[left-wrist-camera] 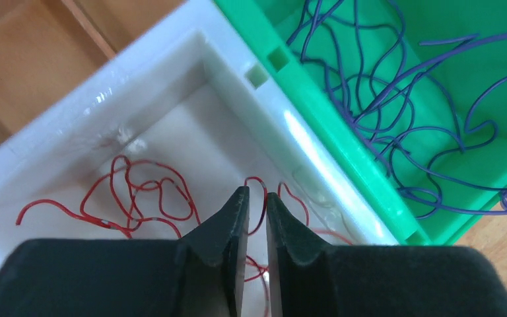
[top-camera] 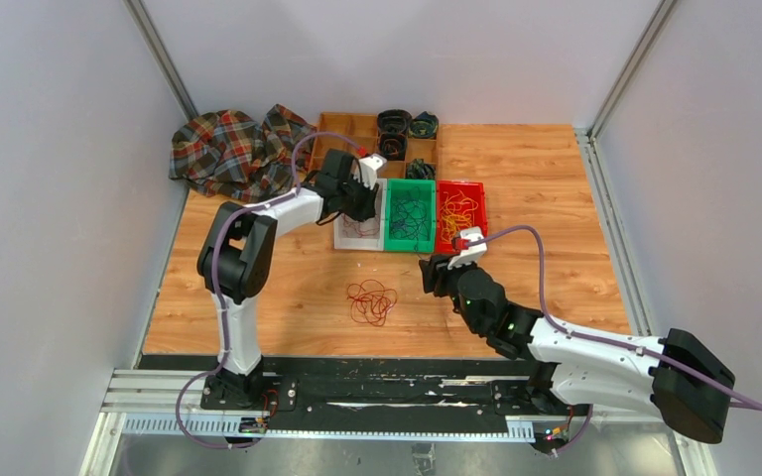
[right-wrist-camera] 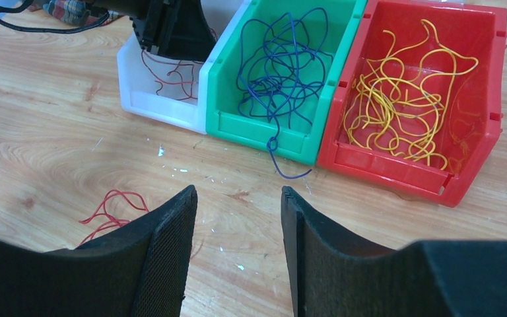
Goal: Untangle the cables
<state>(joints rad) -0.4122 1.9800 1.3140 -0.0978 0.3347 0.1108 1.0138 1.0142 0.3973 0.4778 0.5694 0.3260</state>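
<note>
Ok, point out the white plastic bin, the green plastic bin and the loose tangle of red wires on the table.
White plastic bin (right-wrist-camera: pixel 160 109): right wrist view, front wall.
Green plastic bin (right-wrist-camera: pixel 257 132): right wrist view, front wall.
Loose tangle of red wires (top-camera: pixel 371 301): top view, tangle's middle.

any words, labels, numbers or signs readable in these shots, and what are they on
None can be read in any view.
White bin, green bin, red bin: plain walls, no label showing.
Rail under the arm bases: pale marks, too small to read.
</note>
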